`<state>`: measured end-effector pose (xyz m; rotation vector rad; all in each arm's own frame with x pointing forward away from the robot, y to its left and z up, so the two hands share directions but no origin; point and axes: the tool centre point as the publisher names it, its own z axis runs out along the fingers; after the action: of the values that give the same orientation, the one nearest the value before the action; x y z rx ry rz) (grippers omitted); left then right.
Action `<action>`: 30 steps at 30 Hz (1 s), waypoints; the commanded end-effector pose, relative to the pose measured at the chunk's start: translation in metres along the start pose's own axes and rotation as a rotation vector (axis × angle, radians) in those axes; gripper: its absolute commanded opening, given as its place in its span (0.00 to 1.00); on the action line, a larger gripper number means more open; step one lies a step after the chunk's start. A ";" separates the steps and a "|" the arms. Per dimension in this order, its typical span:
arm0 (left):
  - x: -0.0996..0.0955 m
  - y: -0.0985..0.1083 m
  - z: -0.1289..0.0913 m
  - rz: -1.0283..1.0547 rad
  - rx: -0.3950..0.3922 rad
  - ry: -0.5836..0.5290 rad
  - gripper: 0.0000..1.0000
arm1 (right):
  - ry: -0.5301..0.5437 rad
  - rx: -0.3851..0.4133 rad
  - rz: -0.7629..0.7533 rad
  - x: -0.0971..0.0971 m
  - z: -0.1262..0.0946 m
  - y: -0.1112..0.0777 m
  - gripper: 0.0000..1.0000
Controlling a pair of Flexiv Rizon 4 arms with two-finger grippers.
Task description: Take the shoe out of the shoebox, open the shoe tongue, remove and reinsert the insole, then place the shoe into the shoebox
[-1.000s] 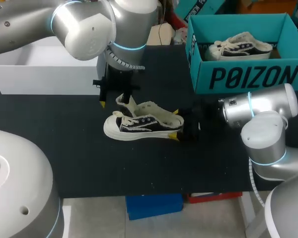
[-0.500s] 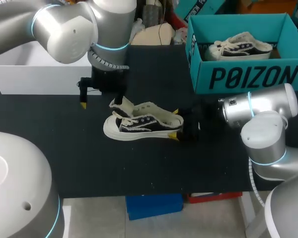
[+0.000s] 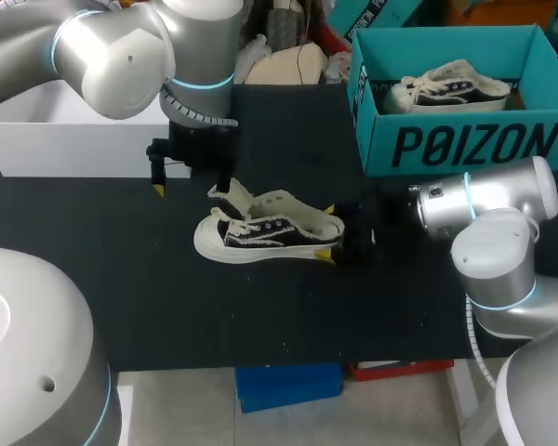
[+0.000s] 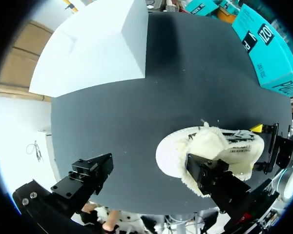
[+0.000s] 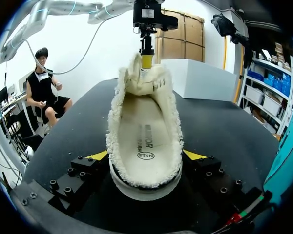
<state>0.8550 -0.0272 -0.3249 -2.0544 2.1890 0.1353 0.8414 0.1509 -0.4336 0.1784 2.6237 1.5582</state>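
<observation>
The black table (image 3: 167, 307) fills most of the frame, with the teal shoebox (image 3: 465, 139) at upper right. The shoe (image 3: 265, 232) lies at centre, its long axis running left to right, toe leftward, heel pinched by my right gripper (image 3: 331, 232). My left gripper (image 3: 188, 186), fingers spread wide, hangs just up-left, one tip beside the raised tongue (image 3: 232, 195). I judge it the free arm for the insole

We see large dark block letters across the front wall of the teal shoebox (image 3: 467, 146), and black-and-white printed patches on its side in the left wrist view. Small dark print and an oval stamp mark the insole (image 5: 145, 122) at the heel of the shoe (image 5: 144, 183).
</observation>
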 end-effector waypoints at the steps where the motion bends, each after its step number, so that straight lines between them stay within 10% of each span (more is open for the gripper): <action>1: -0.006 0.013 -0.031 0.255 0.075 0.023 1.00 | -0.001 0.001 0.002 0.000 -0.001 -0.001 0.00; 3: -0.003 0.015 -0.044 0.452 0.055 0.086 0.83 | -0.001 0.001 0.002 0.000 -0.001 -0.001 0.00; 5: 0.001 0.017 -0.052 0.712 0.006 0.132 0.00 | -0.001 0.001 0.002 0.000 -0.001 -0.001 0.00; 10: 0.011 0.024 -0.067 1.317 -0.109 0.340 0.00 | -0.001 0.001 0.002 0.000 -0.001 -0.001 0.00; 15: 0.037 0.011 -0.078 1.437 -0.175 0.464 0.00 | -0.001 0.001 0.002 0.000 -0.001 -0.001 0.00; 30: 0.037 0.011 -0.078 1.554 -0.201 0.507 0.00 | -0.001 0.001 0.002 0.000 -0.001 -0.001 0.00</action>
<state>0.8318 -0.0762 -0.2519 -0.8985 3.1752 0.0175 0.8413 0.1503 -0.4342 0.1785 2.6233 1.5585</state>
